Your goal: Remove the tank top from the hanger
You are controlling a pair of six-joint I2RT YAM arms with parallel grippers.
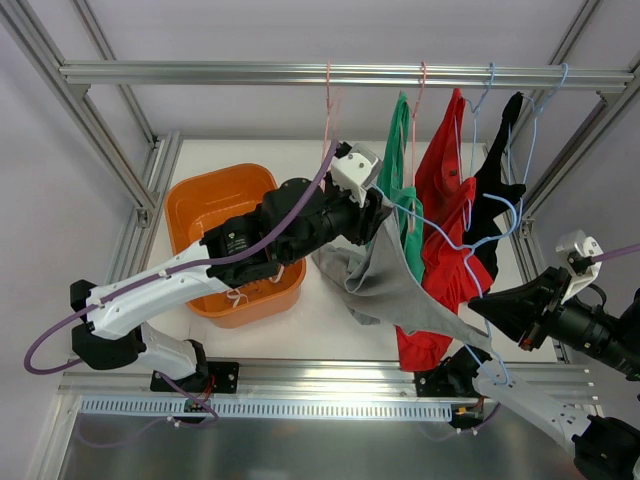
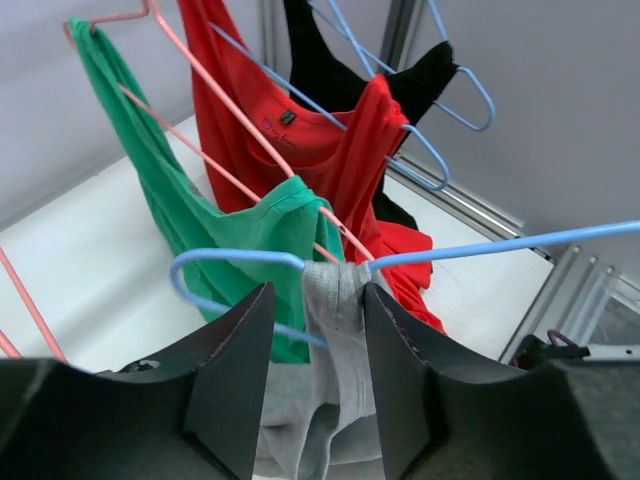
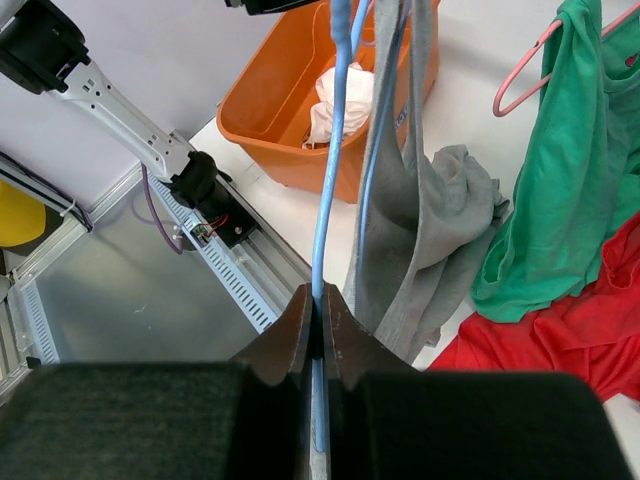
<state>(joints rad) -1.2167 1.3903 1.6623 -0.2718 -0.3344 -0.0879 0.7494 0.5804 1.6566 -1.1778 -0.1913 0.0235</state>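
- The grey tank top [image 1: 390,275] hangs from a blue hanger [image 1: 440,237] in the air above the white desk [image 1: 330,320], between the two arms. Its body droops in loose, creased folds below the wire.
- One narrow strap is bunched over the hanger's wire, seen up close from the left wrist.
- The left gripper [image 1: 378,205] straddles that strap with its jaws partly apart. One finger [image 2: 385,330] lies against the cloth, while a slim gap shows beside the other, so the strap is not pinched.
- The right gripper [image 1: 480,308] is clenched tight on the blue hanger's wire, at the low end nearest the arm bases.
- Just behind, green [image 1: 400,150], red [image 1: 445,170] and black tops [image 1: 495,170] hang on hangers from the rail [image 1: 250,72].
- An orange bin [image 1: 185,195] holding white cloth [image 3: 335,100] sits on the desk to the left.
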